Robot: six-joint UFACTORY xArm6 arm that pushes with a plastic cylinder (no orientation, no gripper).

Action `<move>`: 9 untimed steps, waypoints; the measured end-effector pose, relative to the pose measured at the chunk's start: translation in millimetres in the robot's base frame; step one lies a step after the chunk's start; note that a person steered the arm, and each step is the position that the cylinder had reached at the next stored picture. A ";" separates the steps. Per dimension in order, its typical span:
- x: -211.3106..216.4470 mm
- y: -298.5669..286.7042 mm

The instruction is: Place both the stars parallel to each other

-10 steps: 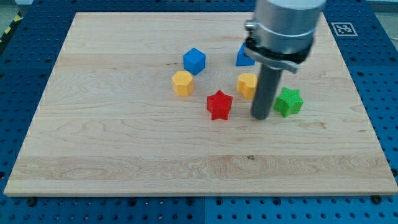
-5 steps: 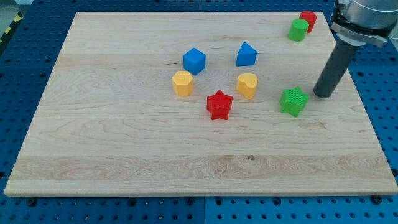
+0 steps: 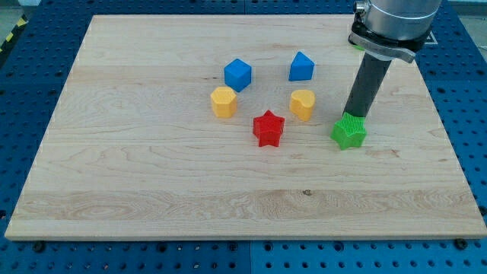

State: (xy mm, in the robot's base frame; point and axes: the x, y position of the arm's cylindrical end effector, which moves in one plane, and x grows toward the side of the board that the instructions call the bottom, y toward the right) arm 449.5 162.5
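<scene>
While my tip (image 3: 352,116) is behind the green star (image 3: 349,132), the red star (image 3: 268,128) sits apart.

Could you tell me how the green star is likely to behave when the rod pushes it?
The green star looks rigid and flat-based, so it should slide, not roll. My tip is at its far side, though whether it touches cannot be told; off-centre contact on its points would probably spin it.

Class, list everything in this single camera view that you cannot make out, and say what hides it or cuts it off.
- My tip: hidden behind the green star, so whether it touches the star cannot be told.
- Top right corner of the board: hidden behind the arm.
- Arm: cut off by the view's top edge.
</scene>
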 end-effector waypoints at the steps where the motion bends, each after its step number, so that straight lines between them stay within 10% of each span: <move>1: 3.3 0.0; 6: 5.9 -13.7; 9: -3.4 -120.1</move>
State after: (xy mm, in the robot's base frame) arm 446.0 42.4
